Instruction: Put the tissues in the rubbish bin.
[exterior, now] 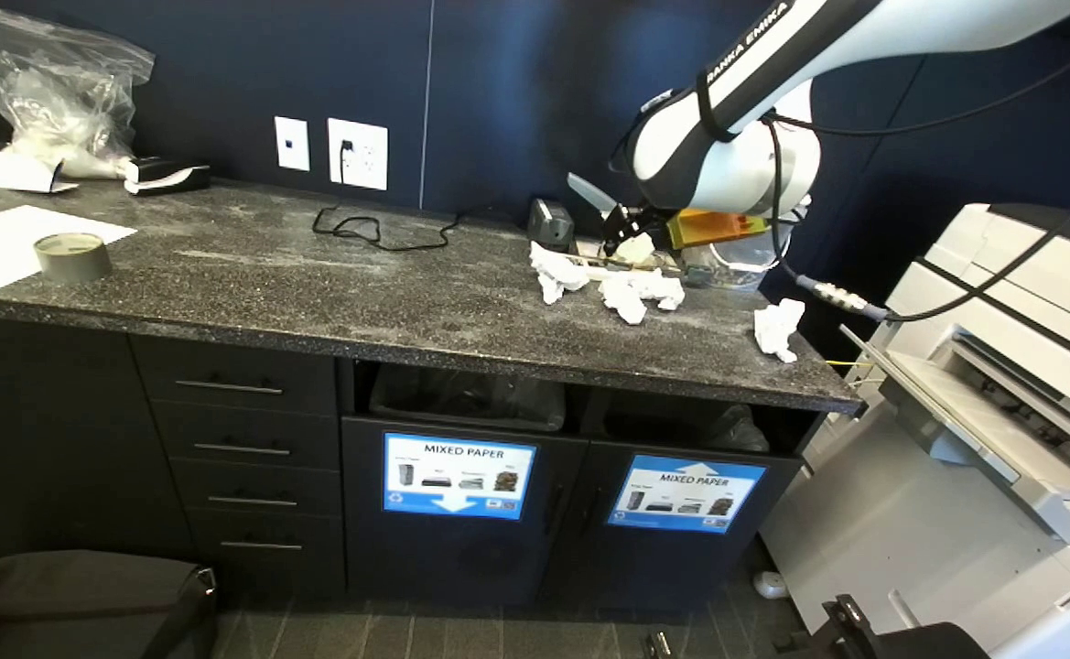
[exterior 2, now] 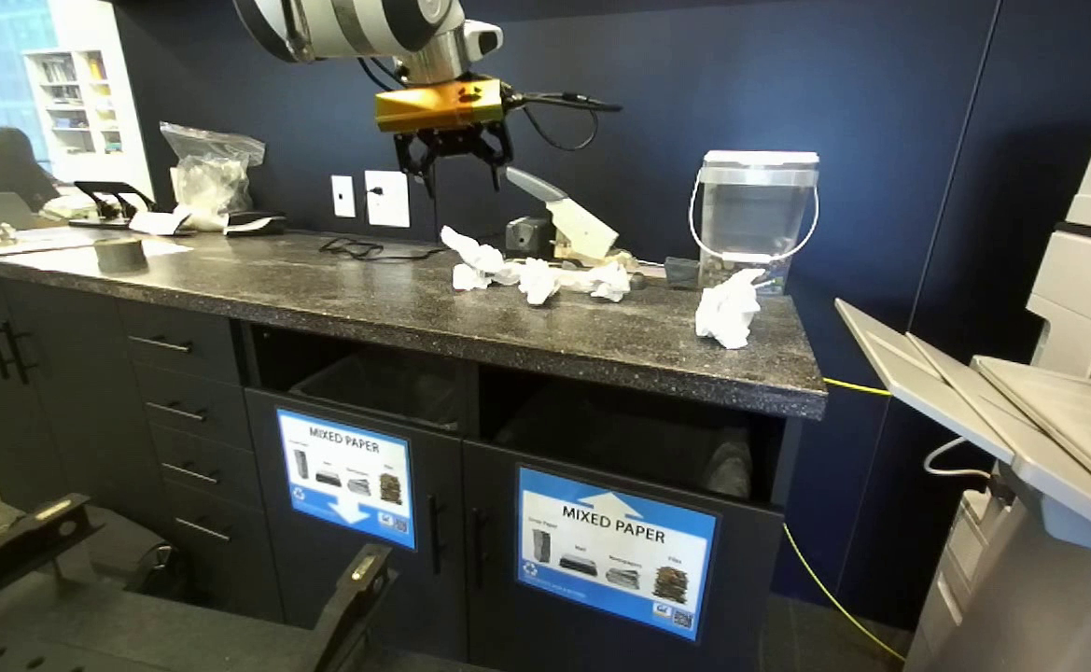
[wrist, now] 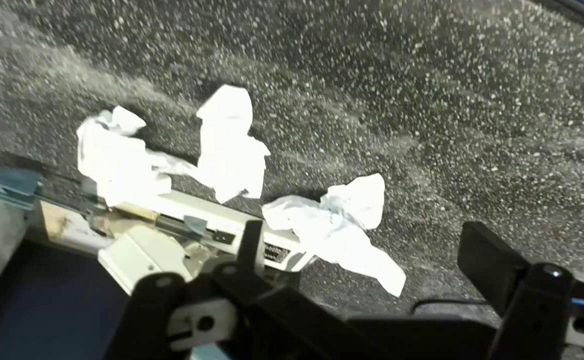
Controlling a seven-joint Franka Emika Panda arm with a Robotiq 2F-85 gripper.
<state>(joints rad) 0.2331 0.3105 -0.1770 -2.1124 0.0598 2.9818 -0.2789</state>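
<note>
Fingers (wrist: pixel 489 262) wide apart, above surface (exterior: pixel 388 307) | three tissues (exterior 2: pixel 538 282) clustered; fourth tissue (exterior 2: pixel 729 313) apart, near bucket (exterior 2: pixel 755 219) | two labelled bins (exterior 2: pixel 741 569) under surface

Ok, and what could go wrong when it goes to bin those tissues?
The open gripper could bump the raised handle, which stands close to three tissues. Two of those seem to touch in the wrist view, so grabbing one might drag its neighbour along. Both bins open beneath the counter, so the gripper might knock it on the way in.
</note>
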